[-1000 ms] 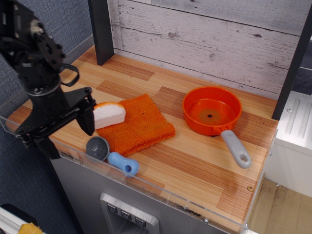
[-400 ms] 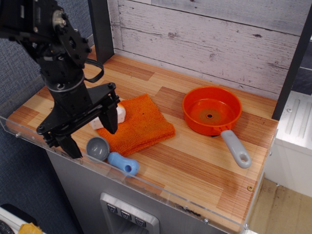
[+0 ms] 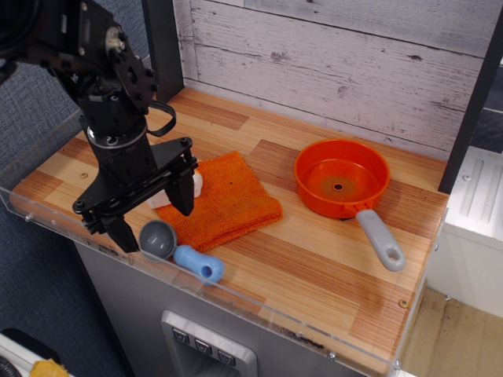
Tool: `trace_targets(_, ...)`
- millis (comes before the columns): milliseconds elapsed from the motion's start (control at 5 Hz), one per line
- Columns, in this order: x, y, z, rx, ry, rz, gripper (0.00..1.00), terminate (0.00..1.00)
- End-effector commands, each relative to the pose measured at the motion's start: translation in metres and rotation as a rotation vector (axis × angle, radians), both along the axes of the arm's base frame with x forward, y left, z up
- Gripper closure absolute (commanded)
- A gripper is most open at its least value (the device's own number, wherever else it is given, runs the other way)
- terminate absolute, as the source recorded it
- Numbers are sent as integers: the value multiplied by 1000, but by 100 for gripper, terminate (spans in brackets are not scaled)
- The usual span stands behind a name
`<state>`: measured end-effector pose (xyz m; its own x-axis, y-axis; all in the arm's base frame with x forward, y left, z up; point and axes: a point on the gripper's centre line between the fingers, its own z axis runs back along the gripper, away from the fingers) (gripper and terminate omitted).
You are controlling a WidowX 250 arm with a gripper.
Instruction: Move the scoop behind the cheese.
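The scoop (image 3: 177, 248) lies at the counter's front edge, its grey bowl to the left and its light-blue handle to the right. The cheese (image 3: 195, 184) is mostly hidden behind my gripper; only a white sliver shows at the left edge of the orange cloth. My black gripper (image 3: 153, 221) hangs open just above and left of the scoop's bowl. One finger (image 3: 122, 233) stands left of the bowl and the other finger (image 3: 185, 196) stands behind it. It holds nothing.
An orange square cloth (image 3: 228, 201) lies behind the scoop. An orange pan (image 3: 342, 178) with a grey handle sits to the right. A clear acrylic lip (image 3: 259, 310) runs along the counter's front edge. A dark post (image 3: 163, 47) stands at the back left.
My arm has moved right and a little toward the back, from the counter's left end to over the scoop and in front of the cheese. The gripper stays open. The scoop has not moved.
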<state>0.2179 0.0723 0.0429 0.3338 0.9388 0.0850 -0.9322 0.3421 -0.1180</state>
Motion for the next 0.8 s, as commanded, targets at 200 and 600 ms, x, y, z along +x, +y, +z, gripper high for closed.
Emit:
trace_targets(200,13,2,-14,7,9,12,0,0)
trace_targets(600,9,-1,-19,24,9,21,100,0)
